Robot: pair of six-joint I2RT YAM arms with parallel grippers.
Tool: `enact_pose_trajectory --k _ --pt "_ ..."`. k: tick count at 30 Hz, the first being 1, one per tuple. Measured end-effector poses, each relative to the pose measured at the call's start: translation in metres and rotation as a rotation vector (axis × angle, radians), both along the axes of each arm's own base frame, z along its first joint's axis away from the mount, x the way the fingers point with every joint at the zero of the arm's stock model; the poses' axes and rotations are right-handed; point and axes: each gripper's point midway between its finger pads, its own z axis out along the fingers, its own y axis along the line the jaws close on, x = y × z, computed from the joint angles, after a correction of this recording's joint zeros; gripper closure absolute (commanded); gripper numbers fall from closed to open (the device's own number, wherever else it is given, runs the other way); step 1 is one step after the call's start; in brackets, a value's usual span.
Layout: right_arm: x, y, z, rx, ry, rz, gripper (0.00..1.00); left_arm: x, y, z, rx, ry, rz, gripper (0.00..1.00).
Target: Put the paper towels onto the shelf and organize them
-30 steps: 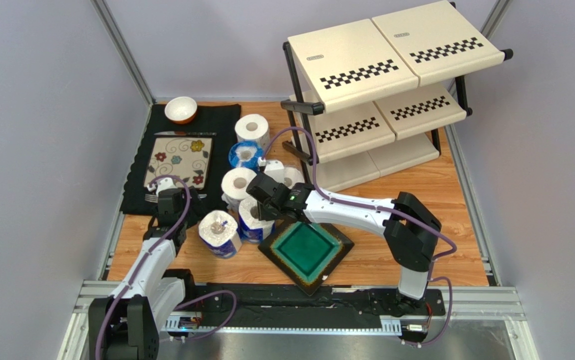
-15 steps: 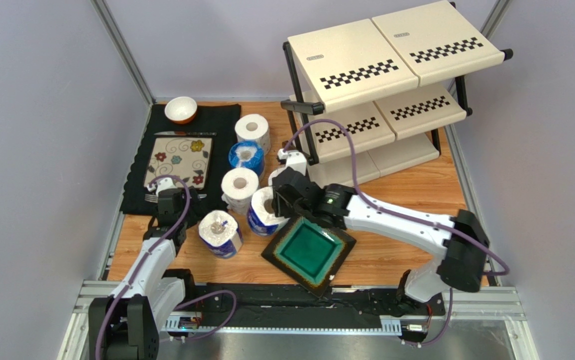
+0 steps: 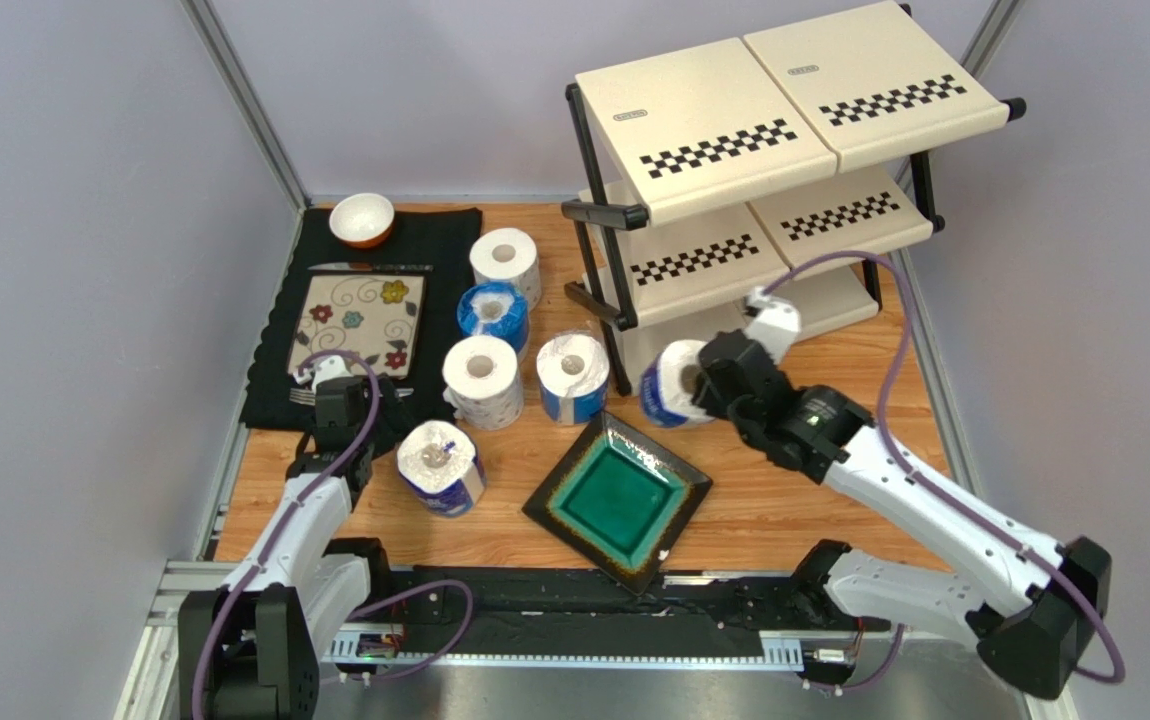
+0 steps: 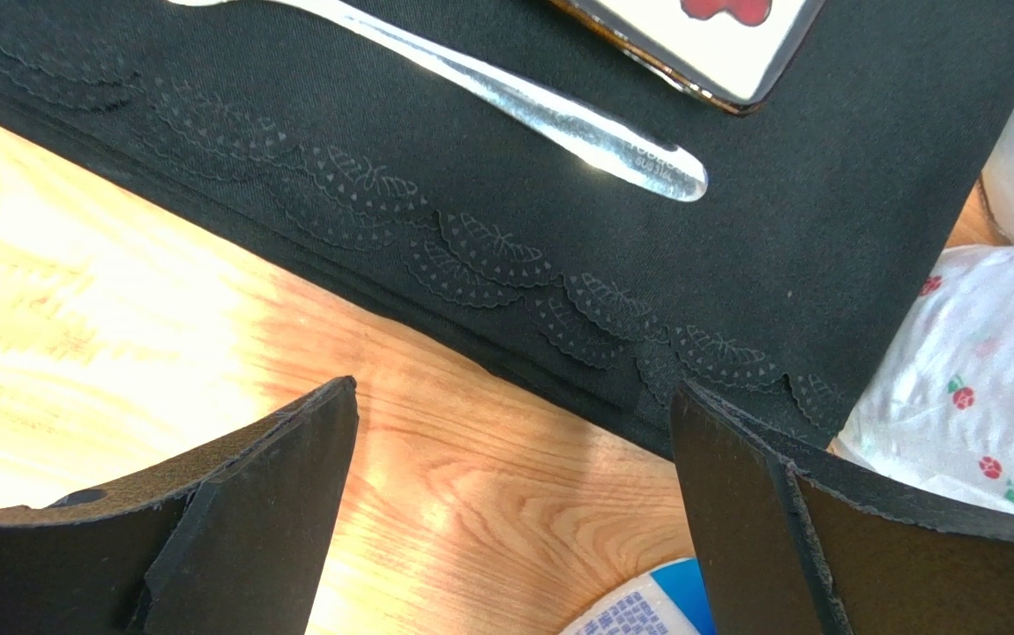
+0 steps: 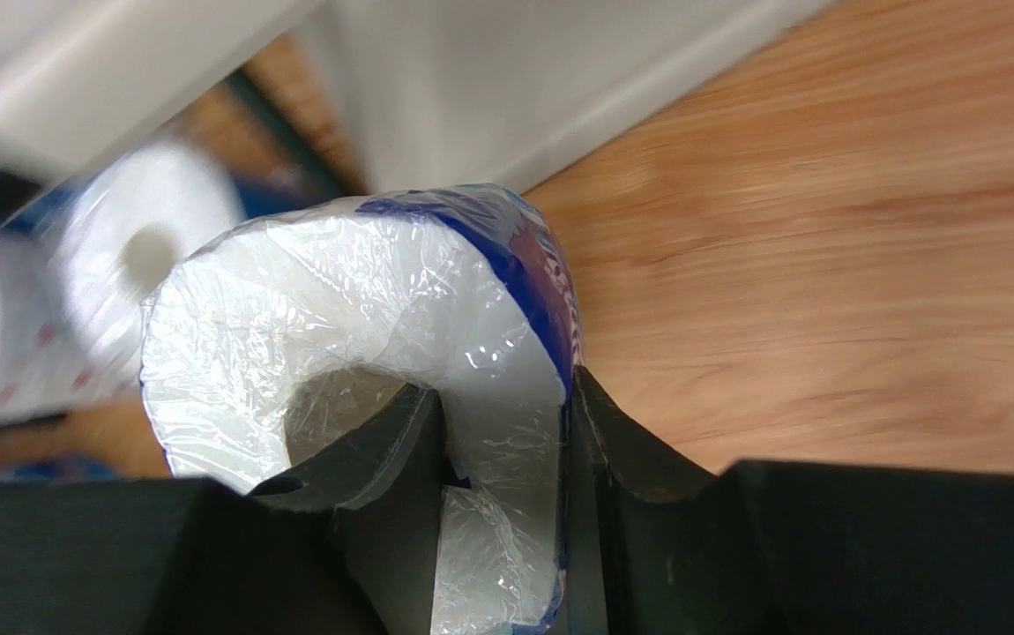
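Observation:
My right gripper (image 3: pixel 698 386) is shut on a blue-wrapped paper towel roll (image 3: pixel 671 386), one finger in its core and one outside (image 5: pixel 380 344), held just in front of the shelf's (image 3: pixel 777 165) lowest tier. Several other rolls stand left of the shelf: a white one (image 3: pixel 505 260), a blue-wrapped one (image 3: pixel 491 314), a white one (image 3: pixel 481 377), a blue-banded one (image 3: pixel 572 375) and one by the left arm (image 3: pixel 440 467). My left gripper (image 3: pixel 329 393) is open and empty over the placemat's edge (image 4: pixel 512 265), a printed roll (image 4: pixel 976 397) at its right.
A green square plate (image 3: pixel 616 498) lies in front of the arms. A black floral placemat (image 3: pixel 363 315) with a fork (image 4: pixel 539 113) lies at the left, a small white bowl (image 3: pixel 362 219) at its back. Grey walls enclose the table.
My right arm has carried the blue-wrapped roll from beside the plate rightward to the front of the shelf. The left arm has not moved.

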Motion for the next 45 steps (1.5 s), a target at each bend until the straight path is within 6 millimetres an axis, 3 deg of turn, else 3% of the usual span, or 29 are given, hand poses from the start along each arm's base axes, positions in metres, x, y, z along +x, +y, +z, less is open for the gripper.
enact_pose_trajectory --k 5,8,12,18,25,36,45 --pt "0.018 -0.101 -0.002 0.014 -0.012 -0.326 0.77 -0.001 -0.002 -0.003 -0.011 0.010 -0.003 0.04" --pt "0.026 -0.133 0.006 0.037 -0.040 -0.433 0.76 0.000 -0.004 -0.003 -0.021 0.009 -0.007 0.04" --pt "0.041 -0.158 -0.002 0.039 -0.004 -0.508 0.76 0.002 -0.006 -0.003 -0.035 0.003 -0.016 0.04" --pt "0.060 -0.187 -0.024 0.056 0.062 -0.588 0.76 0.003 -0.007 -0.004 -0.064 0.005 -0.009 0.05" --pt "0.082 -0.219 -0.034 0.073 0.070 -0.658 0.74 0.006 -0.010 -0.004 -0.103 -0.014 -0.008 0.06" --pt "0.136 -0.236 -0.042 0.070 0.064 -0.635 0.73 0.009 -0.012 -0.003 -0.115 -0.032 -0.013 0.06" --pt "0.167 -0.234 -0.044 0.084 0.018 -0.585 0.73 0.009 -0.011 -0.003 -0.115 -0.032 -0.013 0.06"
